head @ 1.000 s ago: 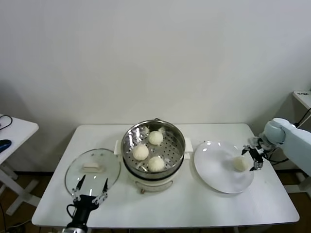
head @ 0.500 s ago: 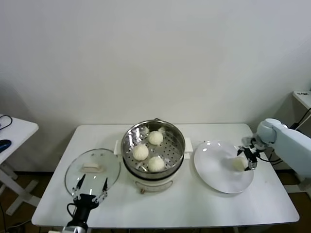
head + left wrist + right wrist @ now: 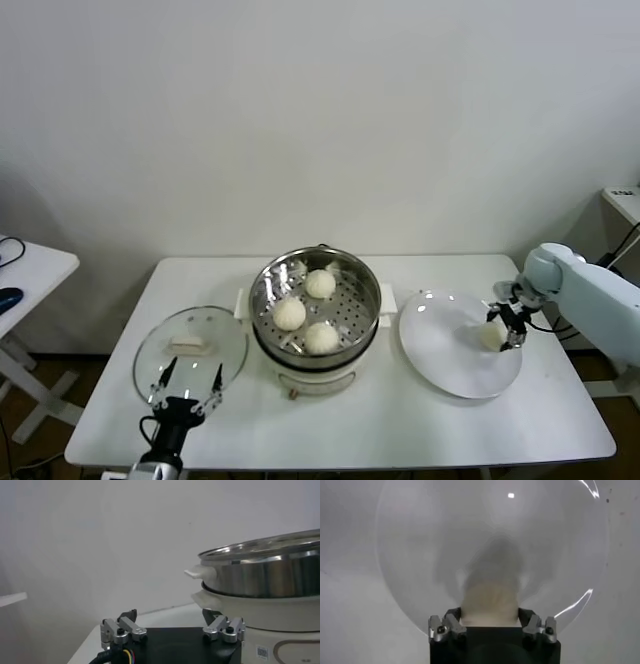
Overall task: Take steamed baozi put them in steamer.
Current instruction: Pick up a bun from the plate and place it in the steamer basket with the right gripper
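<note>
Three steamed baozi (image 3: 320,283) lie on the perforated tray of the steamer (image 3: 300,376) at the table's middle. A fourth steamed baozi (image 3: 489,338) rests on the right side of the white plate (image 3: 445,350). My right gripper (image 3: 503,327) is down on that plate, its fingers closing on both sides of this bun. In the right wrist view the baozi (image 3: 490,595) fills the gap of the right gripper (image 3: 490,613) above the plate (image 3: 415,555). My left gripper (image 3: 188,381) is open at the table's front left, near the lid. The left wrist view shows the left gripper (image 3: 170,614) holding nothing, with the steamer (image 3: 270,580) beside it.
A round glass lid (image 3: 190,345) with a white handle lies flat to the left of the steamer. A small white side table (image 3: 30,270) stands at the far left. Another white surface (image 3: 625,200) shows at the right edge.
My right gripper moved down a little and began to close its fingers round the baozi on the plate. The left arm has stayed in place.
</note>
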`<state>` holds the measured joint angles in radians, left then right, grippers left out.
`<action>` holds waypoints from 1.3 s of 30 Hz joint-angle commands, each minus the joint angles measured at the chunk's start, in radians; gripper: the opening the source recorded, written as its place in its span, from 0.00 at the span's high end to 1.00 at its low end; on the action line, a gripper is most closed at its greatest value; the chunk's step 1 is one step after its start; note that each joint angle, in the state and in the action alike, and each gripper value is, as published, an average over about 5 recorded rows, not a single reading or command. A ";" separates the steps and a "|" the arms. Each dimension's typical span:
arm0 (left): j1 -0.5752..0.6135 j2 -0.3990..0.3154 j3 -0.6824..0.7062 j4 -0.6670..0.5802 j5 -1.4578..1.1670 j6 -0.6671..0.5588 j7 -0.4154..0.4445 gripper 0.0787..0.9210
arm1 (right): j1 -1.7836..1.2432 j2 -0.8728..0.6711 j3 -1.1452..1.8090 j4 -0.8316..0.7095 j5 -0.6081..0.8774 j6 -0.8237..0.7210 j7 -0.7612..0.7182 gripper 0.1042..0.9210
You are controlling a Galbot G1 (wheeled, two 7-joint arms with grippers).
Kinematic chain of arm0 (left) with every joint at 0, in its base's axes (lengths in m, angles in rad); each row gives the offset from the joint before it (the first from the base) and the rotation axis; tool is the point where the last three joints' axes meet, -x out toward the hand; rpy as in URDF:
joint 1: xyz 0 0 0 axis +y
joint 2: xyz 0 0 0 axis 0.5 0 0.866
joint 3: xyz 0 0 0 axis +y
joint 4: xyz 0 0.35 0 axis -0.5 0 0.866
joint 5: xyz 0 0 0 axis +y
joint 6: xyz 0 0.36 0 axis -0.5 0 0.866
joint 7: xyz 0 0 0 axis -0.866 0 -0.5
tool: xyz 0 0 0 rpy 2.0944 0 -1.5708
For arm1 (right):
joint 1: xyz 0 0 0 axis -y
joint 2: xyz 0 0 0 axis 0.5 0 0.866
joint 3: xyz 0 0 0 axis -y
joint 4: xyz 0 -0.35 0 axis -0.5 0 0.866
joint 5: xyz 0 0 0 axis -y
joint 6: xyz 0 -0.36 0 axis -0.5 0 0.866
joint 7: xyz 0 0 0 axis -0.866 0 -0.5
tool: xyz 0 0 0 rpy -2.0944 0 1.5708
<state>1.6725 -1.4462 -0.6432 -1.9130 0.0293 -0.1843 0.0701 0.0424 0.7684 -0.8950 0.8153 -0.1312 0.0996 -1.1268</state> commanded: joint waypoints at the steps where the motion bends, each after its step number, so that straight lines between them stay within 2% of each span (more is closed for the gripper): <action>1: 0.000 -0.002 0.000 0.000 0.001 0.001 -0.001 0.12 | 0.003 0.006 -0.002 -0.007 0.007 0.003 0.000 0.26; 5: 0.003 -0.001 -0.001 0.000 0.001 -0.001 -0.001 0.12 | 0.030 0.003 -0.025 0.002 0.048 0.000 0.003 0.30; 9: 0.004 0.000 -0.002 0.000 0.000 -0.002 -0.001 0.12 | 0.107 -0.005 -0.095 0.024 0.156 -0.026 0.006 0.31; 12: 0.006 0.002 -0.002 -0.004 -0.001 -0.001 -0.002 0.12 | 0.215 -0.011 -0.192 0.056 0.288 -0.078 0.006 0.31; 18: 0.012 0.011 0.010 -0.017 0.005 -0.009 0.004 0.12 | 0.512 0.026 -0.484 0.121 0.641 -0.181 0.006 0.31; 23: 0.018 0.009 0.030 -0.022 0.019 -0.013 0.005 0.12 | 0.723 0.103 -0.678 0.170 0.862 -0.217 0.013 0.31; 29: 0.015 0.004 0.052 -0.028 0.033 -0.010 0.003 0.12 | 0.875 0.191 -0.837 0.300 1.089 -0.263 0.050 0.31; 34: 0.011 0.009 0.055 -0.029 0.032 -0.009 0.002 0.12 | 0.913 0.268 -0.879 0.367 1.193 -0.295 0.092 0.31; 39: 0.014 0.011 0.056 -0.034 0.031 -0.009 0.002 0.12 | 0.871 0.348 -0.863 0.392 1.222 -0.321 0.134 0.31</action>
<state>1.6844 -1.4385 -0.5946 -1.9428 0.0551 -0.1920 0.0720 0.7902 0.9664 -1.6128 1.0984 0.8378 -0.1568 -1.0551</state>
